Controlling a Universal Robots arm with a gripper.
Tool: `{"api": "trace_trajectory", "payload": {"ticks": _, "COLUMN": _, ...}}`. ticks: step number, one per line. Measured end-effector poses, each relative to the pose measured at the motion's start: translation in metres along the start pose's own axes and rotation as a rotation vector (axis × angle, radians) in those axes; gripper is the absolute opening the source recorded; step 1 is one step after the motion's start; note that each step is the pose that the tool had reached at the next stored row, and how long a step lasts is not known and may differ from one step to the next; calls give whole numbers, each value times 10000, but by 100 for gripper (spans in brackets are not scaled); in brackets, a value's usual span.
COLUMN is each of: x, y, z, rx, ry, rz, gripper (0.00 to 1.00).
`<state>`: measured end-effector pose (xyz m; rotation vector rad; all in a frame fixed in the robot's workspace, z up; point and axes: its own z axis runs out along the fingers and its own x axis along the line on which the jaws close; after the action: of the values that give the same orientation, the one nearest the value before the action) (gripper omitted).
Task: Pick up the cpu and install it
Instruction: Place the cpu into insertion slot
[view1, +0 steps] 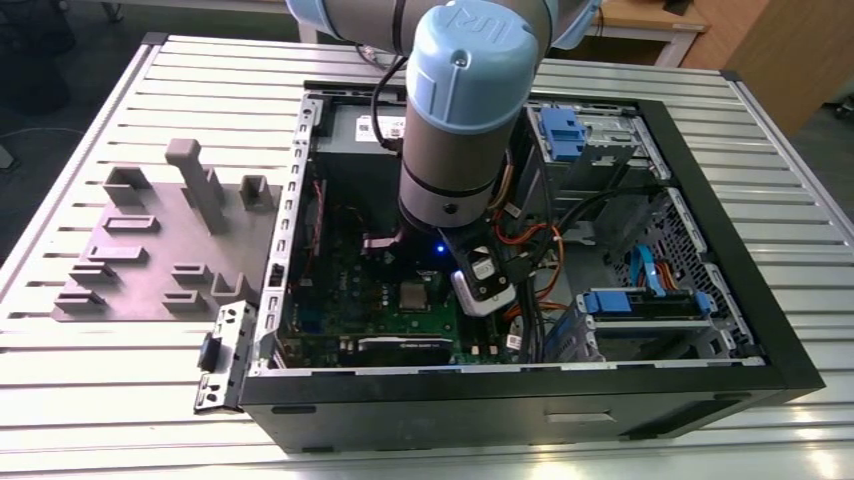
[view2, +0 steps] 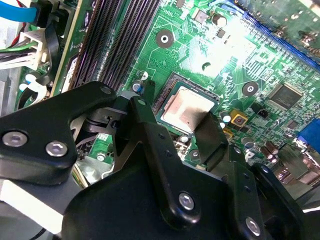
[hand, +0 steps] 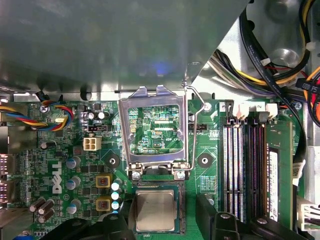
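The cpu (view2: 187, 107) lies seated in its socket (view2: 162, 93), between the gripper's (view2: 171, 114) spread, released fingers (view2: 210, 135). In the exterior view it sits just below centre.

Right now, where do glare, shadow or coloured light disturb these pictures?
Second wrist view: white glare washes out part of the motherboard beyond the cpu. First wrist view: a faint blue glow on the grey surface beyond the socket frame. Exterior view: a small blue light at the lower end of the arm.
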<state>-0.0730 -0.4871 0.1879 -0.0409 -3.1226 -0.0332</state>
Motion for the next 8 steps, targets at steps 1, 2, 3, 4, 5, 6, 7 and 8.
{"api": "trace_trajectory", "payload": {"ticks": 1, "x": 0, "y": 0, "z": 0, "rx": 0, "ry": 0, "rz": 0, "gripper": 60}}
{"api": "trace_trajectory", "payload": {"ticks": 2, "x": 0, "y": 0, "z": 0, "rx": 0, "ry": 0, "rz": 0, "gripper": 60}}
{"api": "trace_trajectory", "payload": {"ticks": 3, "x": 0, "y": 0, "z": 0, "rx": 0, "ry": 0, "rz": 0, "gripper": 60}}
{"api": "trace_trajectory", "payload": {"ticks": 4, "x": 0, "y": 0, "z": 0, "rx": -1, "ry": 0, "rz": 0, "gripper": 60}}
{"api": "trace_trajectory", "payload": {"ticks": 5, "x": 0, "y": 0, "z": 0, "rx": -1, "ry": 0, "rz": 0, "gripper": 60}}
{"api": "trace_trajectory", "payload": {"ticks": 6, "x": 0, "y": 0, "z": 0, "rx": -2, "ry": -1, "rz": 0, "gripper": 60}}
{"api": "trace_trajectory", "payload": {"ticks": 7, "x": -1, "y": 0, "z": 0, "rx": -2, "ry": -1, "rz": 0, "gripper": 60}}
{"api": "trace_trajectory", "payload": {"ticks": 8, "x": 0, "y": 0, "z": 0, "rx": -1, "ry": 0, "rz": 0, "gripper": 61}}
